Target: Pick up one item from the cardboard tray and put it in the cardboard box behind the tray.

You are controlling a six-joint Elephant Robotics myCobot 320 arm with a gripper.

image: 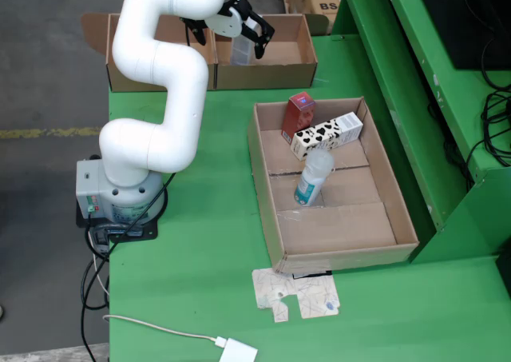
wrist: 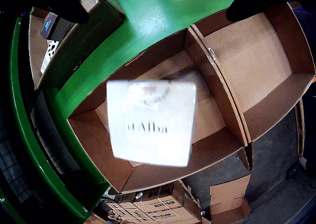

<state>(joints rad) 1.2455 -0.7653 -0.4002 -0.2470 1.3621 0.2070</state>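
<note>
My gripper [image: 230,36] hangs over the right-hand cardboard box [image: 303,66] behind the tray, jaws spread wide and holding nothing. A white carton marked "d'Alba" [image: 239,50] is just below it, inside that box's outline. In the gripper view the carton [wrist: 150,122] is blurred and clear of both black fingertips [wrist: 59,6], with the box floor [wrist: 212,120] under it. I cannot tell whether the carton rests on the floor. The cardboard tray [image: 263,178] holds a red box [image: 299,114], a cow-patterned carton [image: 326,134] and a blue-labelled bottle [image: 313,177].
A second cardboard box [image: 120,66] adjoins the first on its left; it also shows in the gripper view [wrist: 256,61]. A green shelf frame [image: 415,98] runs along the right. A paper scrap [image: 295,294] and a white adapter [image: 238,351] lie near the front edge.
</note>
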